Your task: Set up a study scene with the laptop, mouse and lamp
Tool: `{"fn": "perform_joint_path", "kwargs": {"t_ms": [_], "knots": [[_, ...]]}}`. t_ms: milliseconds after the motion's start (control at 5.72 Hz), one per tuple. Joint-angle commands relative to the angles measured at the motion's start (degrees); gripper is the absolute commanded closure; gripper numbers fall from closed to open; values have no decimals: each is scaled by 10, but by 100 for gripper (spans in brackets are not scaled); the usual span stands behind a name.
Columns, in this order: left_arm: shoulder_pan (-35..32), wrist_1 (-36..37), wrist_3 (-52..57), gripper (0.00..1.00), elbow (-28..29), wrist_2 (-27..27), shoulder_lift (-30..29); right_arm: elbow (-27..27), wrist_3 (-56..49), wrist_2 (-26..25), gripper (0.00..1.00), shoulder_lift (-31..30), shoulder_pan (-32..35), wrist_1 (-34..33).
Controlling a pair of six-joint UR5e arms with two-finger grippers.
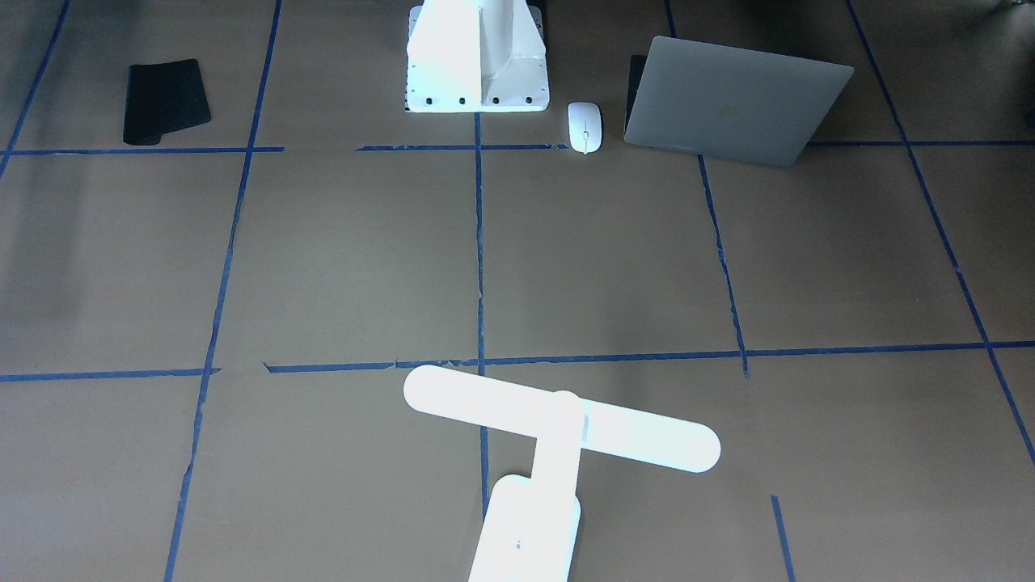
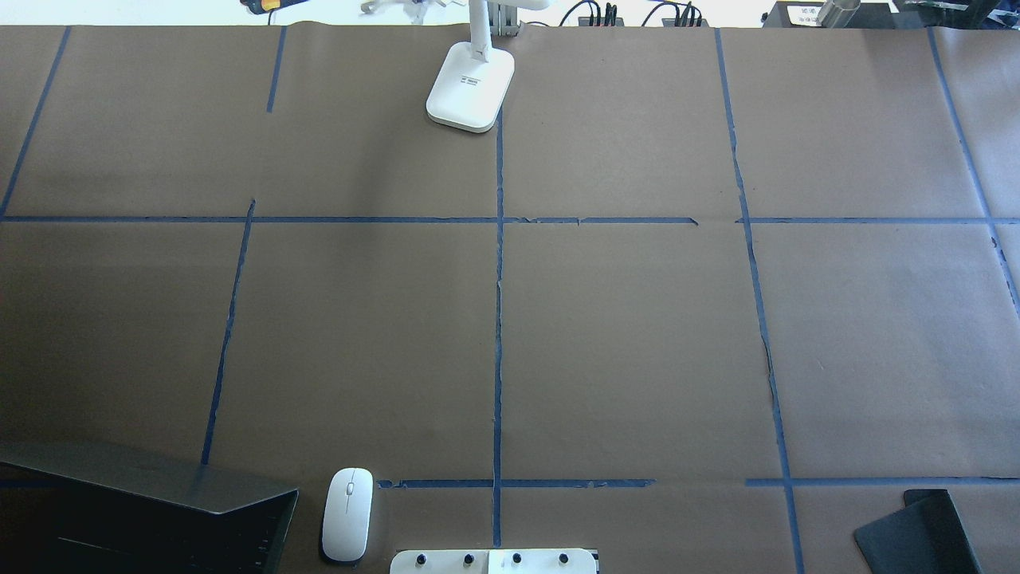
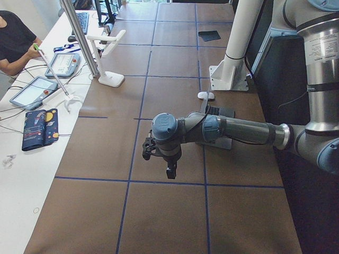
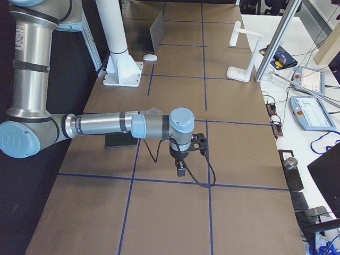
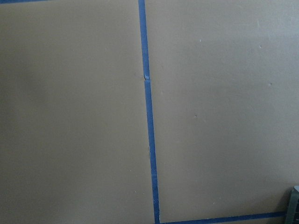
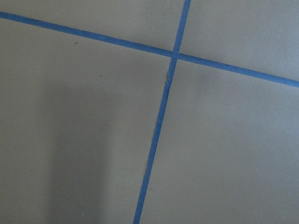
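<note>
Robotics lab: table point(image 2: 637, 335) papered brown and gridded with blue tape point(image 2: 498, 319), white bolted pedestal point(image 1: 477, 56), left arm point(image 3: 238, 129) and right arm point(image 4: 106, 125) of grey industrial make, white side bench point(image 3: 21, 174) bearing teach pendants point(image 4: 313, 113) and a keyboard point(image 3: 83, 21), aluminium frame post point(image 3: 79, 37), person point(image 3: 13, 37) at the bench.

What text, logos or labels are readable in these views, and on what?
No legible words or numbers anywhere.
On the laptop lid: an apple logo, with no lettering.
On the lamp base: a small dark printed label, too small to read.
On the teach pendant screen beside the table: contents too small to read.
</note>
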Motion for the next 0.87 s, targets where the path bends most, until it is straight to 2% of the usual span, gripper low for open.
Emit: {"fn": "perform_joint_path", "kwargs": {"t_ms": [0,699], "knots": [[2,-10,0,0,-4,4,0,0,-13,16,0,-8,0,-3],[3,-14,-1,0,-15,-2,1,0,-10,29,0,-16,0,0]]}}
